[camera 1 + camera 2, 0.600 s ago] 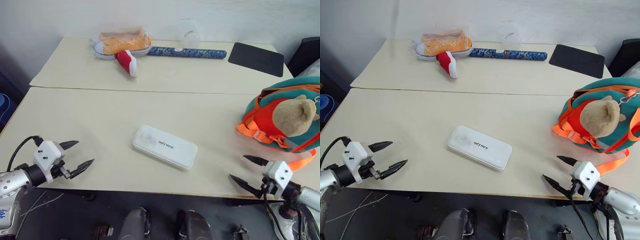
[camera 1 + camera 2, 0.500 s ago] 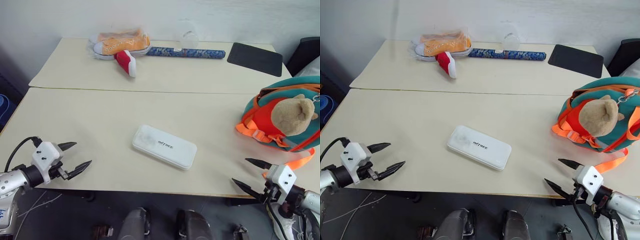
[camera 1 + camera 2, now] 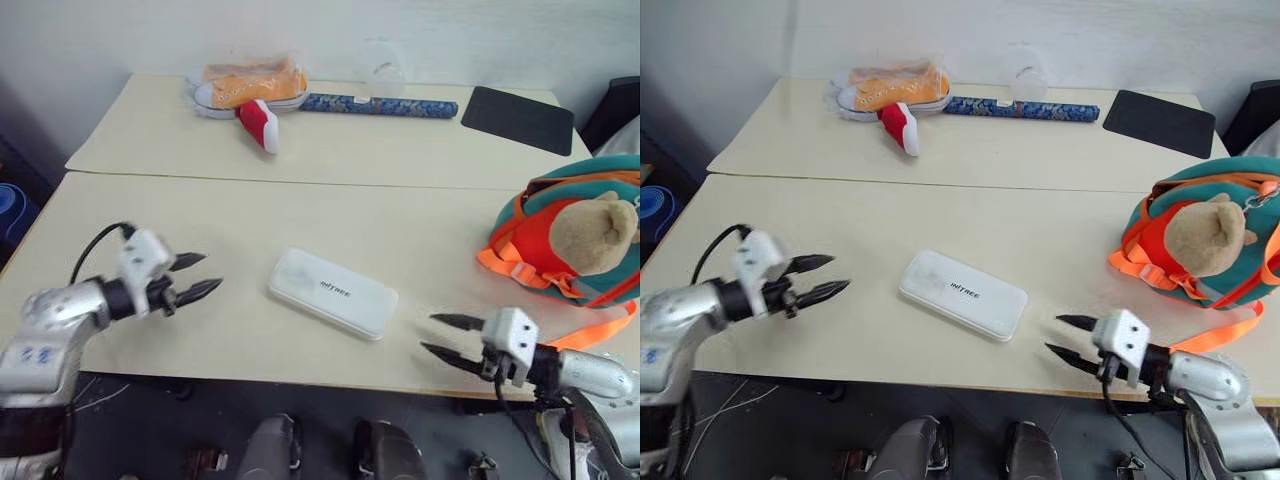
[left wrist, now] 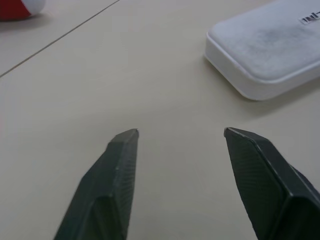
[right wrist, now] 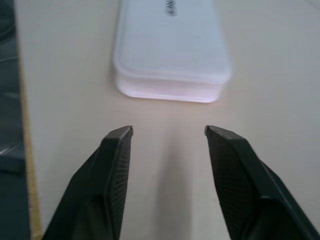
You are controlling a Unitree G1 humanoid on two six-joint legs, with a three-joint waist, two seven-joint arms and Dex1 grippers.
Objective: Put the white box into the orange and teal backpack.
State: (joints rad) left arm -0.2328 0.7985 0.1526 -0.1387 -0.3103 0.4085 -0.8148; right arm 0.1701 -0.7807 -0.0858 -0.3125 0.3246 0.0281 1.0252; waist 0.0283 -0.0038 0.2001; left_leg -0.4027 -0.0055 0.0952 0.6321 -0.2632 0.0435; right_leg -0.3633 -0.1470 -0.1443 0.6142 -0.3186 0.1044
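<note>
We see two cream tables [image 3: 300, 215] set end to end, their seam running across the upper-middle of the frame. At the right edge of the frame stands the orange and teal backpack [image 3: 560, 225], its tan plush bear head [image 3: 592, 232] facing forward and an orange strap [image 3: 590, 332] trailing toward the lower right. Along the top of the frame lie a black mat [image 3: 517, 105] at upper right, a blue patterned roll [image 3: 378, 104] at top centre, a pair of orange sneakers [image 3: 250, 84] at upper left, and a small red and white shoe [image 3: 259, 124] just below them. The white box [image 3: 332, 293] lies flat on the near table, slightly below the frame's centre, well apart from the backpack, with dark lettering on its lid. The left gripper [image 3: 205, 277] enters from the lower left, its fingers spread apart and empty, pointing at the box's left end without touching it. The right gripper [image 3: 436, 336] enters from the lower right, its fingers likewise parted and empty, aimed at the box's right end with bare table between.
</note>
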